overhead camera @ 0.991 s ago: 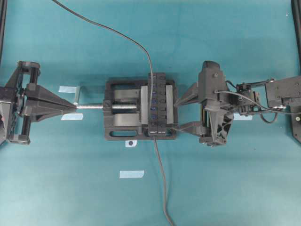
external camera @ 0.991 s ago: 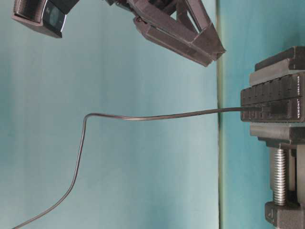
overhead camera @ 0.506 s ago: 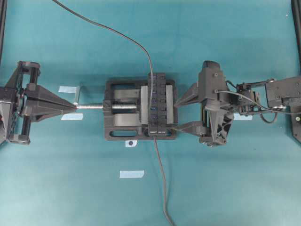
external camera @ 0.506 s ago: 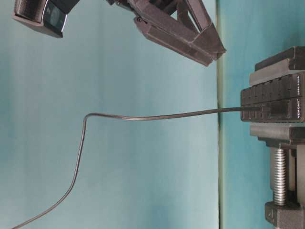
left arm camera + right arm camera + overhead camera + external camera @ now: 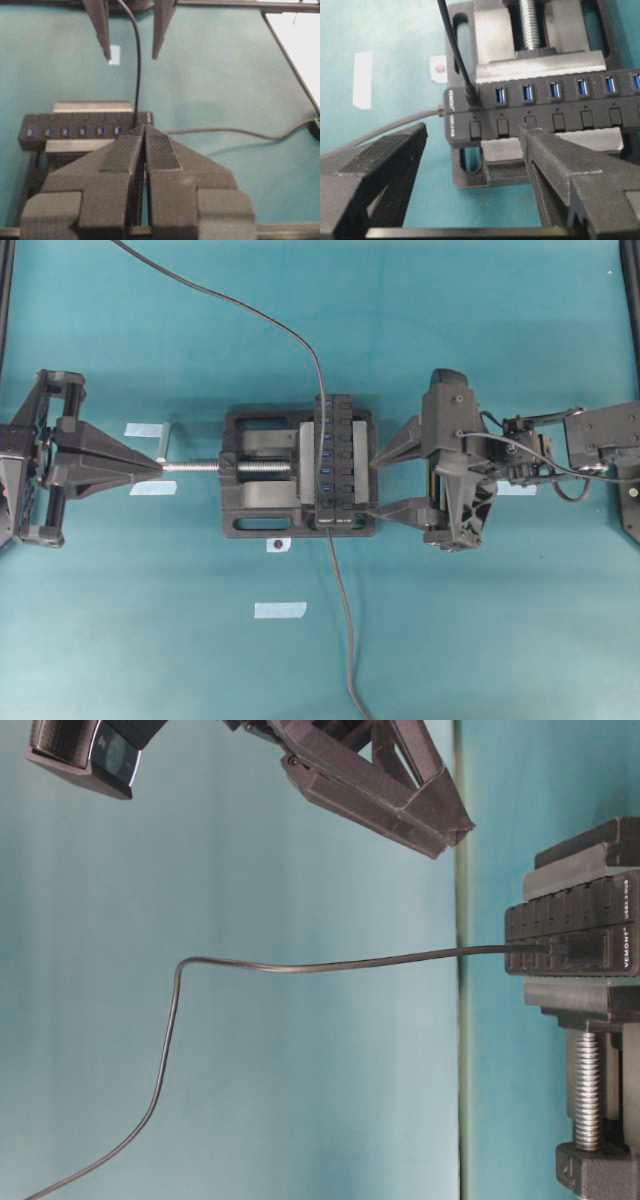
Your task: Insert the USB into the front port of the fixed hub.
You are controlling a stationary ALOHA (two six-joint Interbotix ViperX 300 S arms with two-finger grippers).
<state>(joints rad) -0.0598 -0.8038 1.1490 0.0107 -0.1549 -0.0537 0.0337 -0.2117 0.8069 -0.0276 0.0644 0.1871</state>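
The long black bar-shaped USB hub (image 5: 545,107) sits clamped in the black vise (image 5: 262,485). The right wrist view shows the black USB plug (image 5: 470,94) seated in its end port. The right gripper (image 5: 377,482) stands wide open beside it. The left gripper (image 5: 144,134) is fully closed, empty.

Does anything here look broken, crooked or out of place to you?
Nothing stands out. The hub sits straight in the vise, with the USB plug seated in its end port. The right gripper hangs open beside it, holding nothing.
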